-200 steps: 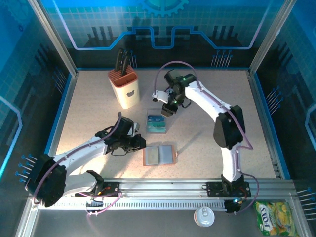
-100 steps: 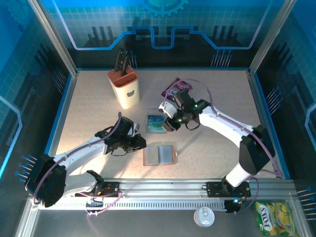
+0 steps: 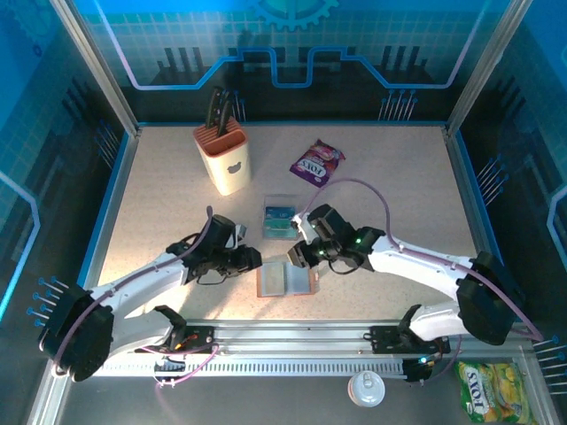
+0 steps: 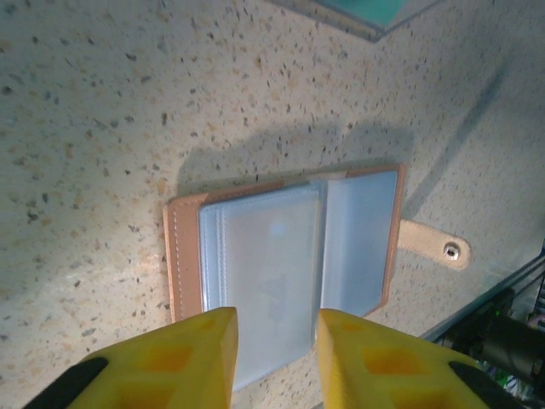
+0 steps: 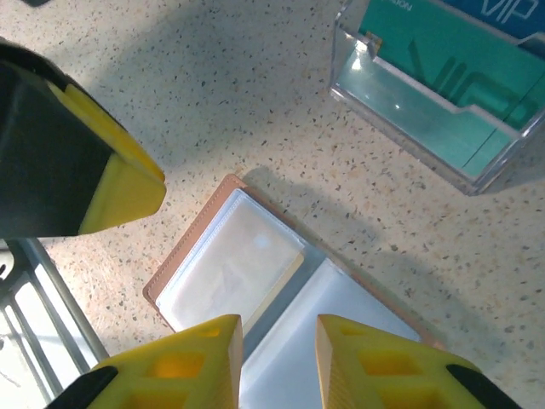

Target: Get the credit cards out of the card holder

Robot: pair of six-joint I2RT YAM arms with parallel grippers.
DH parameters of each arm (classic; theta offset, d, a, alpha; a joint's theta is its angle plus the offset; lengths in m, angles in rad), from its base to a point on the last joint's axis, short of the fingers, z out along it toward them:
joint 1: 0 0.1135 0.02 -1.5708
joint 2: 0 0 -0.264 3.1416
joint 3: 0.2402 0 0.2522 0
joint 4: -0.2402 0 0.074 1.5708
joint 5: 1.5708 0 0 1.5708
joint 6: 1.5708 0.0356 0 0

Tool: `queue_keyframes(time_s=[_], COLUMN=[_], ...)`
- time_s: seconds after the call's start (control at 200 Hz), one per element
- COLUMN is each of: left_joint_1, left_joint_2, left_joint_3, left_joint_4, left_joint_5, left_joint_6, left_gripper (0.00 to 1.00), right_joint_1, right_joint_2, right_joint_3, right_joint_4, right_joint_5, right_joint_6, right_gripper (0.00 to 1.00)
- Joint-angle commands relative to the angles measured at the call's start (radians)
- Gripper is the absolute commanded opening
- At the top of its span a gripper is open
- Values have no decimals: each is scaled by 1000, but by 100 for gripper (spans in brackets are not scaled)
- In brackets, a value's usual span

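Speckled counter (image 3: 399,186) with card holder (image 3: 285,278) lying open; my left pincer (image 4: 275,320) and right pincer (image 5: 279,327) near it, both parted, empty

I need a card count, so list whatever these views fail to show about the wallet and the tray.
- Left wrist: the card holder has its near corners behind the left gripper.
- Right wrist: its near part runs off the bottom edge; frosted sleeves blur whatever is inside.
- Right wrist: the clear tray is cut by the top and right edges, so its credit cards cannot be counted.
- Top external: cards too small to count.
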Motion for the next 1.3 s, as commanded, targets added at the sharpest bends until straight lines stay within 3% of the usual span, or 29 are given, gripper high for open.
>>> queue_keyframes(time_s=[0.0, 0.165, 0.28, 0.395, 0.665, 0.825, 0.961, 1.296], left_joint_1=[3, -16, -78, -183, -266, -268, -268, -268], left_joint_2=[-35, -70, -89, -110, -19, 38, 4, 62], left_joint_3=[-37, -118, -137, -163, -239, -243, -296, -324], left_joint_4=[76, 241, 310, 377, 598, 638, 678, 850], left_joint_5=[-78, -196, -315, -534, -804, -811, -815, -684], left_joint_6=[15, 43, 94, 155, 204, 183, 161, 223], left_gripper=[33, 33, 38, 43, 45, 55, 70, 73], right_joint_1=[43, 107, 170, 231, 266, 278, 278, 301], right_joint_2=[-30, -13, 17, 59, 92, 74, 75, 73], right_joint_3=[-78, -196, -235, -245, -279, -338, -351, -391], right_joint_4=[158, 362, 485, 585, 717, 792, 794, 856], right_joint_5=[155, 319, 436, 570, 710, 757, 796, 872], right_joint_6=[59, 22, -42, -134, -216, -204, -179, -172], right_gripper=[30, 30, 30, 31, 34, 39, 44, 53])
